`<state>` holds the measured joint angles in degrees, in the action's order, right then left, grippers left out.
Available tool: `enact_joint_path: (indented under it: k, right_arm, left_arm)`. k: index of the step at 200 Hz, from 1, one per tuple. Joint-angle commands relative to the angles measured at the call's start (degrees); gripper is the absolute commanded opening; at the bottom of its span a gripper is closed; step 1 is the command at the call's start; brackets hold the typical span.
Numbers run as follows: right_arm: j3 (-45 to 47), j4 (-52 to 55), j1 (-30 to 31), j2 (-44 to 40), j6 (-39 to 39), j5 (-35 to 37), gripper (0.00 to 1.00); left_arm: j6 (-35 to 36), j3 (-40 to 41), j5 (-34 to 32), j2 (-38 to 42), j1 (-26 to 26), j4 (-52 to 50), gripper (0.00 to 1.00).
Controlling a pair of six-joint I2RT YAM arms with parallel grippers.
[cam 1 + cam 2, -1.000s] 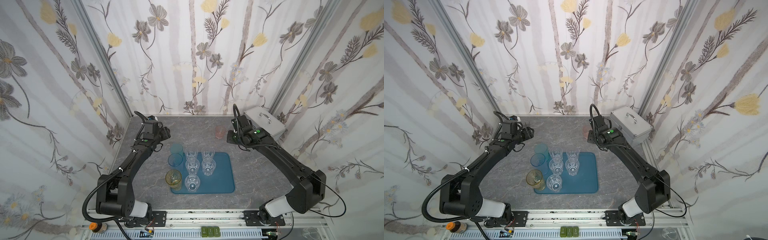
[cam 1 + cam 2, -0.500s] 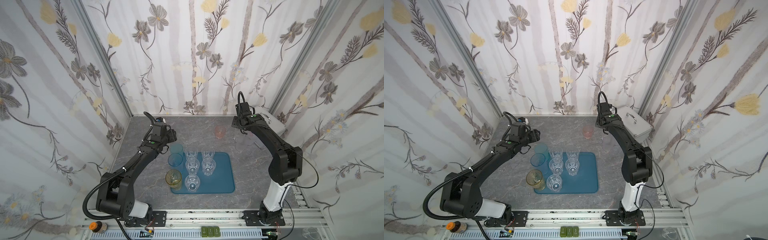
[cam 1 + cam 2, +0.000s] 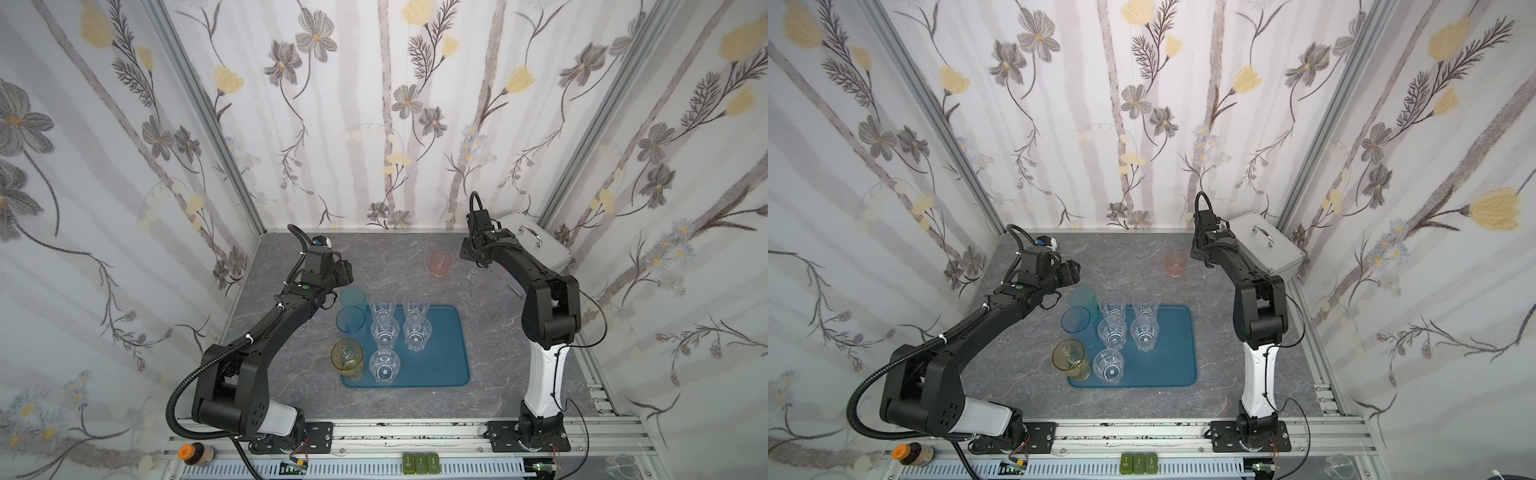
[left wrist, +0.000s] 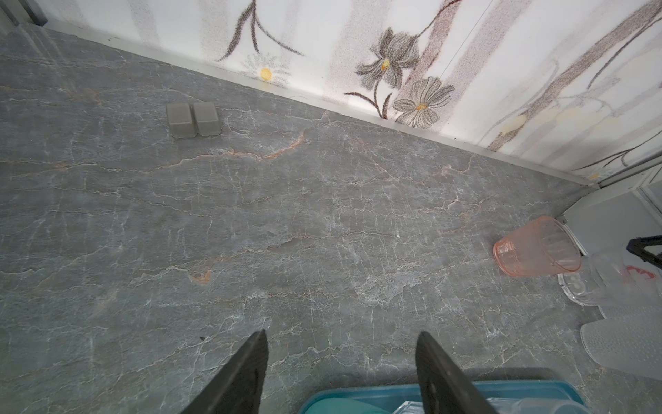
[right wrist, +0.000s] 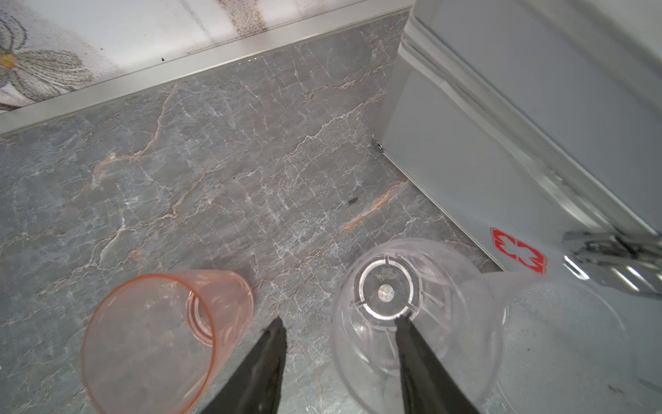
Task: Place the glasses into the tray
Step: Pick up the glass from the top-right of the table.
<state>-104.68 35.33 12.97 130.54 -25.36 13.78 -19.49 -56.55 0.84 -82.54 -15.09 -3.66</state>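
The teal tray holds several clear glasses, with two light blue glasses and an amber one along its left edge. A pink glass stands apart at the back. Beside it are a clear glass and a frosted one. My right gripper is open, one finger inside the clear glass, the other outside, between it and the pink glass. My left gripper is open and empty, above the table just past the tray's far left corner.
A silver metal case with a handle stands at the back right, close behind the right gripper. Two small grey blocks sit on the table near the back wall. Flowered walls close in three sides.
The right arm has folded back and its gripper has come down beside the pink glass, over the clear glass. The left gripper has shifted right, toward the tray's far corner.
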Motion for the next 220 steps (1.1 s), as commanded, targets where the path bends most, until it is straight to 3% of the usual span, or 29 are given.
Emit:
enact_joint_path:
  k: [1,63,100,149,220]
  right_arm:
    - [-2.1,-1.7,-0.4,2.4,0.7,-0.6,0.51]
    - [-4.8,-1.6,-0.8,7.5,0.5,-2.3,0.43]
    - [-5.0,-1.5,-0.8,8.2,0.8,-2.5,0.27]
    - [-4.4,-1.9,0.8,4.4,3.2,-3.3,0.12]
    - [-2.4,-2.3,5.6,-5.1,3.6,-3.3,0.07]
  left_arm:
    - [0.3,0.3,-0.4,0.1,0.2,1.7,0.68]
    - [0.1,0.1,0.5,-0.9,1.2,1.9,0.68]
    - [-0.5,0.1,0.5,-0.7,1.6,1.9,0.68]
    - [-1.0,0.0,-0.2,-0.4,1.5,2.0,0.68]
    - [-2.2,-5.5,-0.9,-2.2,-4.3,2.0,0.69]
